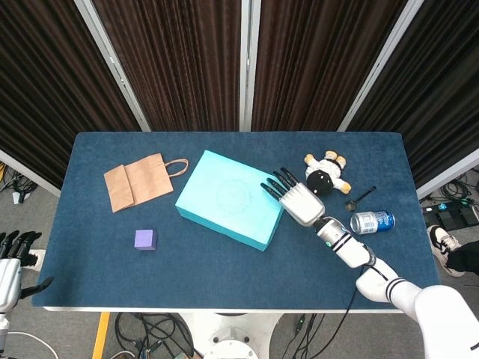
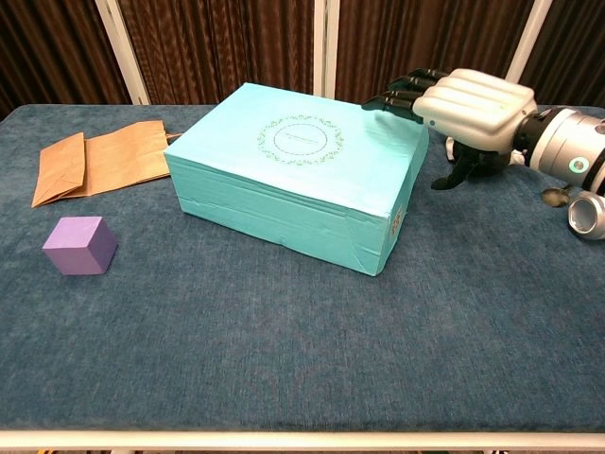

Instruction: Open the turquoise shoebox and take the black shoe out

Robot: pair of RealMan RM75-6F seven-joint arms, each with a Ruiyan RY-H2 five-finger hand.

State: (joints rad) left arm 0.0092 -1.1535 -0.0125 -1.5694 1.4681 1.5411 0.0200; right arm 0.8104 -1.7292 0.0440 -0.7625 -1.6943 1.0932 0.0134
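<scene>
The turquoise shoebox [image 1: 228,198] [image 2: 298,170] lies shut in the middle of the table, its lid with a round emblem on top. The black shoe is hidden. My right hand [image 1: 299,200] [image 2: 468,104] hovers palm down at the box's far right corner. Its fingers are spread, and the dark fingertips [image 2: 402,90] reach over the lid's edge. The thumb hangs beside the box's right wall, holding nothing. My left hand [image 1: 9,265] shows only in the head view, off the table's near left corner, with its fingers apart and empty.
A brown paper bag [image 1: 138,181] [image 2: 95,161] lies flat left of the box. A purple cube [image 1: 145,239] [image 2: 79,244] sits nearer the front left. A plush toy [image 1: 325,173], a small black scoop [image 1: 359,199] and a blue can [image 1: 372,221] [image 2: 588,214] lie right of my right hand.
</scene>
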